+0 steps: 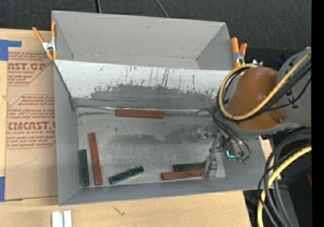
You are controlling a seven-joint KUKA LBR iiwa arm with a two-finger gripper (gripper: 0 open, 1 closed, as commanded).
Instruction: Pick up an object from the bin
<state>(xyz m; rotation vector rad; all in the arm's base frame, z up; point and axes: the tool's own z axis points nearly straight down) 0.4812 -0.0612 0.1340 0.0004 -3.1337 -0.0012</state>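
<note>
At the left, the bin (66, 135) has its steep grey wall, and close along the foot of this wall lies the long green stick (83, 168), pointing from near to far. Just beside it on the right lies the long red-brown stick (94, 159), almost parallel to it and reaching a little farther. These two leave very little room at the left edge. Next to the right, close to the near wall, we see the tilted green stick (126, 174), apart from the others, with its right end a little farther than its left end. Along the foot of the far wall lies the far red-brown stick (139, 114), flat and running left to right. Between this stick and the near ones the middle of the floor is bare and gives the widest free room. Going on to the right, the short green stick (188, 167) and the near red-brown stick (181, 175) lie side by side, near the right near corner, the green one on the far side. The gripper (211, 169) is low at their right ends, tight between them and the right wall. We cannot tell if it is spread or pressed together, or whether it has any stick in it. Above it, over the right wall, sit the orange cover (255, 97) and the looped cables (226, 100) of the arm.
</note>
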